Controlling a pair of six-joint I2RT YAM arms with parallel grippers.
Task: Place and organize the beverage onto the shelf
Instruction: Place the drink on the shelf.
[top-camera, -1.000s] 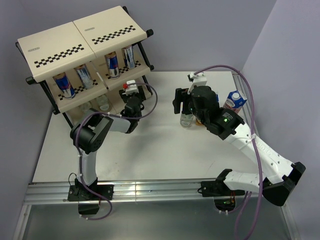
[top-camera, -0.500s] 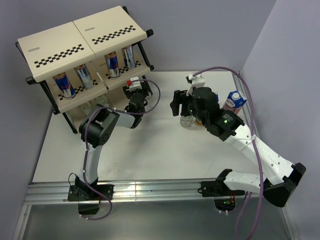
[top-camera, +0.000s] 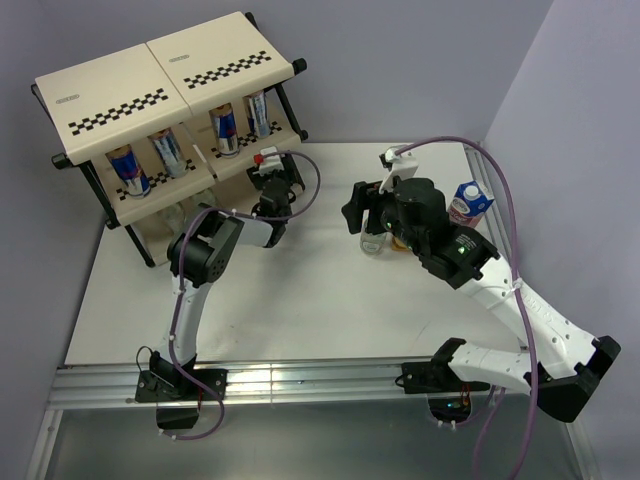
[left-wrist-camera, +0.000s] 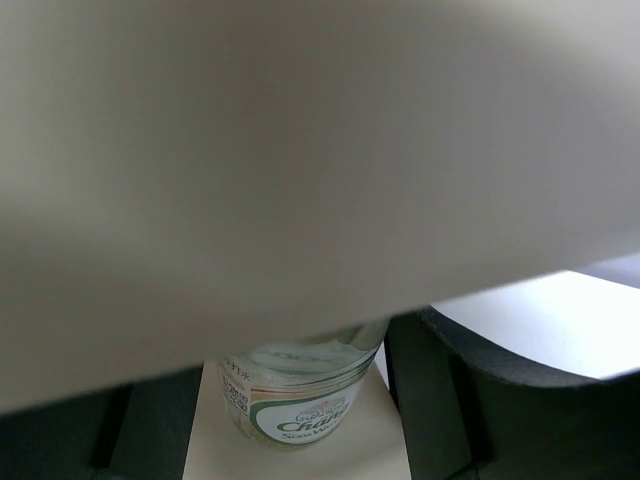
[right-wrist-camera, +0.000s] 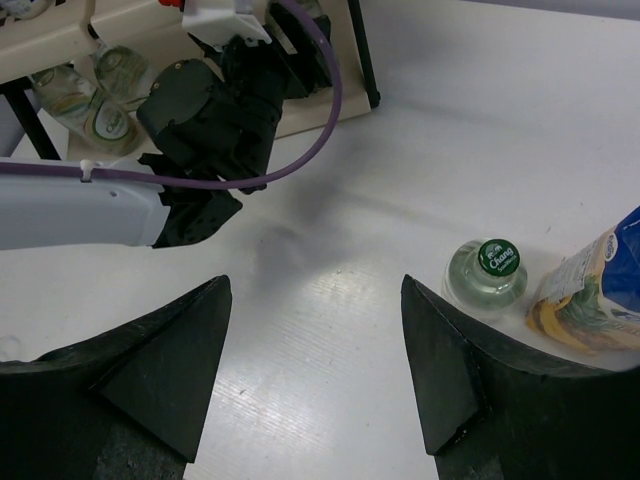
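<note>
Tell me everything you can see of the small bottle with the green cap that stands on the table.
The green-capped bottle is small and looks like clear plastic, with a round green cap bearing white lettering. It stands upright on the white table, close beside a blue and yellow carton; whether they touch I cannot tell. The open right gripper hovers nearby, apart from it.

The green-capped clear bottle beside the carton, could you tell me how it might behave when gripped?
The small clear round bottle with a green cap stands upright and slim, so a sideways nudge would probably tip it, and then it would likely roll. Its smooth wall may slip.
</note>
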